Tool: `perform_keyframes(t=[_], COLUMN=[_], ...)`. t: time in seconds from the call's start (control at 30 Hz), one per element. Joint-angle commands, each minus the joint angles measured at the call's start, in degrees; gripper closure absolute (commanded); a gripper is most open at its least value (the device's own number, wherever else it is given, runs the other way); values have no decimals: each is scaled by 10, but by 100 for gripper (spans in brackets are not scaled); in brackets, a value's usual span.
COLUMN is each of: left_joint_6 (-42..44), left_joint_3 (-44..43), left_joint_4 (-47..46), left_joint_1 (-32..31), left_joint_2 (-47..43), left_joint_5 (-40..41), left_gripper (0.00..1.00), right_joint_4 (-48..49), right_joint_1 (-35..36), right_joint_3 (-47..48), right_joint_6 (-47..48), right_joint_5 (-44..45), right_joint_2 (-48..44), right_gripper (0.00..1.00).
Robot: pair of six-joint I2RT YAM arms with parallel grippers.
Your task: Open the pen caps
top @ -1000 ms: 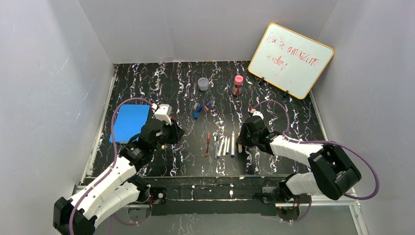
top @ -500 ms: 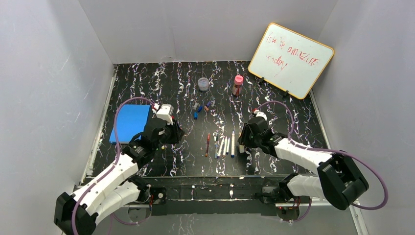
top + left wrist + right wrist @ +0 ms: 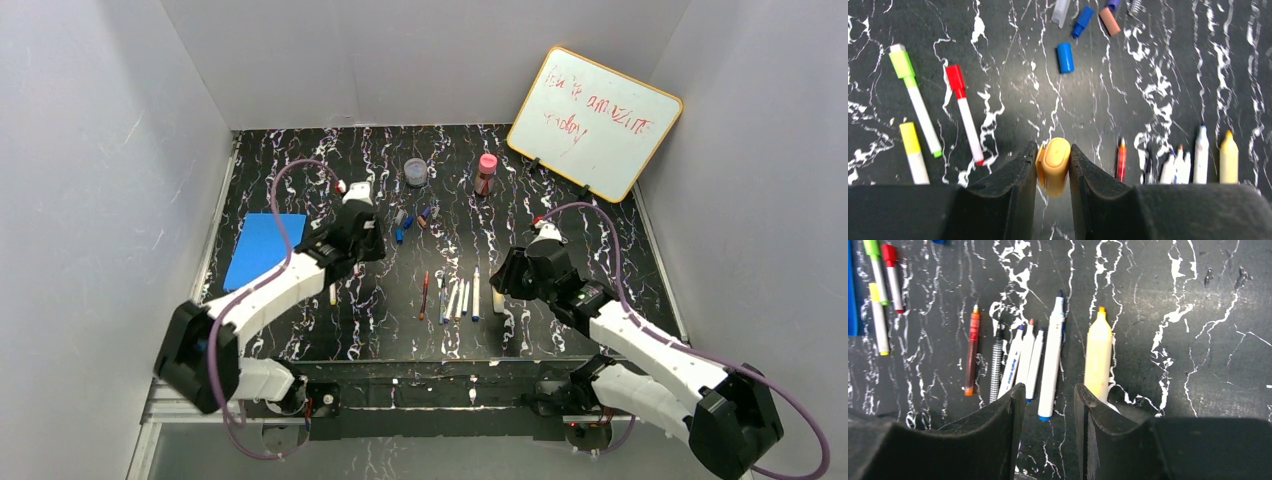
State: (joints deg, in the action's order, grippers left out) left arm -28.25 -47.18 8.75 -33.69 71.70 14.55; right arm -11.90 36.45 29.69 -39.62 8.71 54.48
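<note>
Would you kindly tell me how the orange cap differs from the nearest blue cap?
The orange cap is pinched in the left gripper; the blue cap lies loose on the table. The orange cap looks broad and flat-sided, the blue cap round. Both are stubby and detached.

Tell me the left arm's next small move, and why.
Probably carry the orange cap forward to the loose caps and let go there. The left jaws are shut on it, the orange highlighter lies bare-tipped in the row, and other removed caps lie together ahead.

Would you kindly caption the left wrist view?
Left gripper shut on an orange cap, a loose blue cap lying beyond.
</note>
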Motion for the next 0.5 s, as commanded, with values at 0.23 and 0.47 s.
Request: perform_keyframes(t=[0.23, 0.47], left_joint_6=[-38, -26], left_joint_3=[-190, -287], left_joint_4=[3, 35], left_joint_1=[94, 104], left_joint_2=[278, 387], left_joint_5=[-41, -42], left_gripper=[100, 100], right_joint_4=[-28, -21], right_joint_1=[-1, -1], right_joint_3=[42, 52], right_joint_6=[15, 14], right_joint_5=[-36, -57], right_joint_2=[-48, -47], right_gripper=[52, 52])
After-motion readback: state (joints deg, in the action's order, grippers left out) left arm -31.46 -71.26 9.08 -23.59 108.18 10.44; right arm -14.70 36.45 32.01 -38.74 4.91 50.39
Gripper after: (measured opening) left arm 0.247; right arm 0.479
